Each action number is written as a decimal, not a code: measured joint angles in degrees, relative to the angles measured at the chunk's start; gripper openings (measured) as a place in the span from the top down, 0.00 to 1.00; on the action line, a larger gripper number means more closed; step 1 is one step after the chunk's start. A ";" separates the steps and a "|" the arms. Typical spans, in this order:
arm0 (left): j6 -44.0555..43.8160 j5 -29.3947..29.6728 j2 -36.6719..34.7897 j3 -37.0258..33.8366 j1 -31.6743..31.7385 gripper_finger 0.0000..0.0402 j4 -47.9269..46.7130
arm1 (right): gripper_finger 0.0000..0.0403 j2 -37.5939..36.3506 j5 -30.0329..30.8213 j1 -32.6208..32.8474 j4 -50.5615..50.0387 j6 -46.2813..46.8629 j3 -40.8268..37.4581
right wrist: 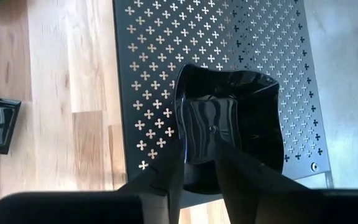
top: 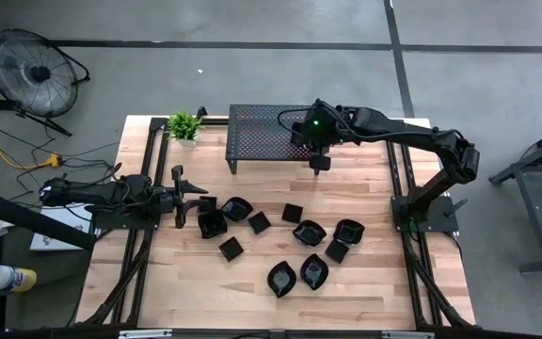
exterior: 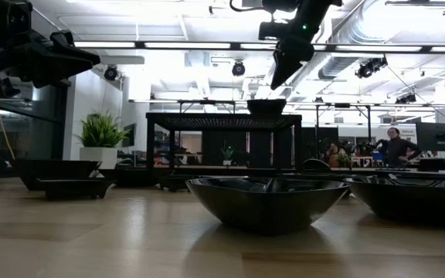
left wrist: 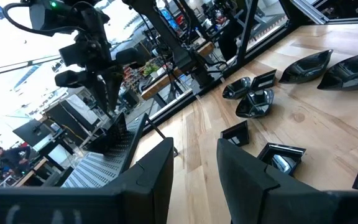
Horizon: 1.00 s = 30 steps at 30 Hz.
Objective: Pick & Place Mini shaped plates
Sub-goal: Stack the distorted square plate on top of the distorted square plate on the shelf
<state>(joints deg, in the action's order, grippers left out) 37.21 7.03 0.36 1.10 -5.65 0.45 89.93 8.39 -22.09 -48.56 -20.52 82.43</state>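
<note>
Right wrist view: our right claw [right wrist: 199, 163] hangs above the glossy black square mini plate [right wrist: 229, 127] on the black perforated metal stand [right wrist: 160, 56], fingers narrow, gripping nothing. We'd lift straight up. Left claw [top: 179, 195] waits, parted, off the stand's front-left.

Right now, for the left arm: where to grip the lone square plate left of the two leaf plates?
Probably the square plate's raised rim nearest the left gripper, pinched from straight above, one finger inside. It lies flat and low, clear of neighbours, so only the rim offers hold.
</note>
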 joint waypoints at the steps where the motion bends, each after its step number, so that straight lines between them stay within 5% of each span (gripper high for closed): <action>1: 0.00 0.00 0.02 0.00 0.00 0.70 0.00 | 0.78 0.00 -0.19 0.05 0.10 0.50 0.00; 10: 0.00 0.00 0.02 0.00 0.00 0.70 -0.02 | 0.78 -0.03 -5.90 4.84 4.31 1.67 0.00; 30: 0.00 -0.02 0.00 0.00 0.00 0.70 0.00 | 0.79 -0.03 -0.06 19.34 3.37 8.86 0.00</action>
<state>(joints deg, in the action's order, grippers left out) 37.21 7.01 0.36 1.10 -5.65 0.45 89.91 8.32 -2.74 -45.19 -11.67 82.43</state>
